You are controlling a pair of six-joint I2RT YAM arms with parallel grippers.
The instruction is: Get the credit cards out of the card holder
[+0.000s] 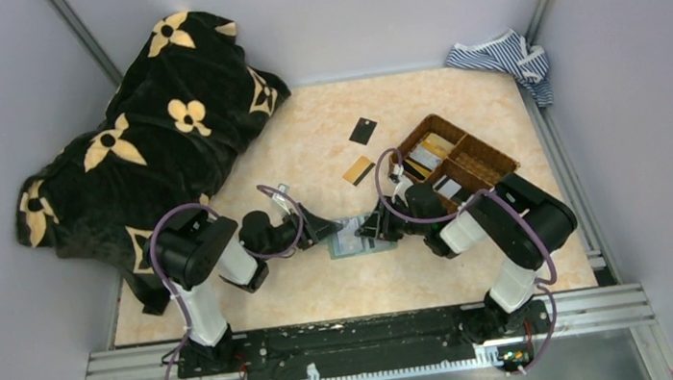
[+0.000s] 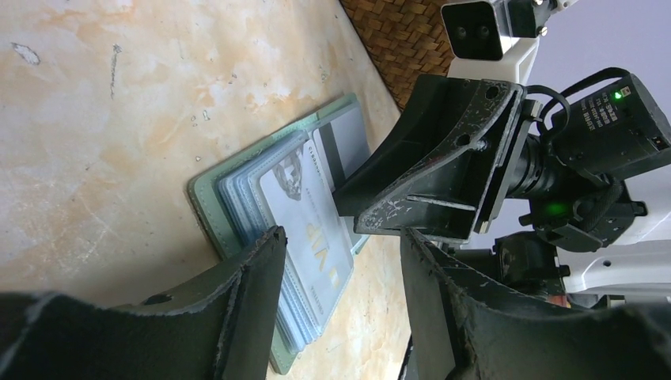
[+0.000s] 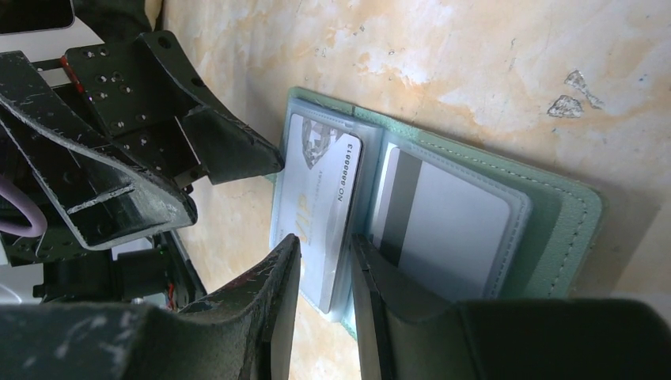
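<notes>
Right jaws, narrowly parted, straddle the card's (image 3: 312, 206) edge, gripping nothing; left jaws gape empty at the wallet (image 3: 570, 226). Unpinned, it could drag along.

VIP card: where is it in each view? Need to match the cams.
Top external: VIP card, a small pale patch just below centre, on the open holder.
Left wrist: VIP card, centre, on top of the stack.
Right wrist: VIP card, centre-left, in the left sleeve.
Shared landmark: green card holder, under the card in all three.
</notes>
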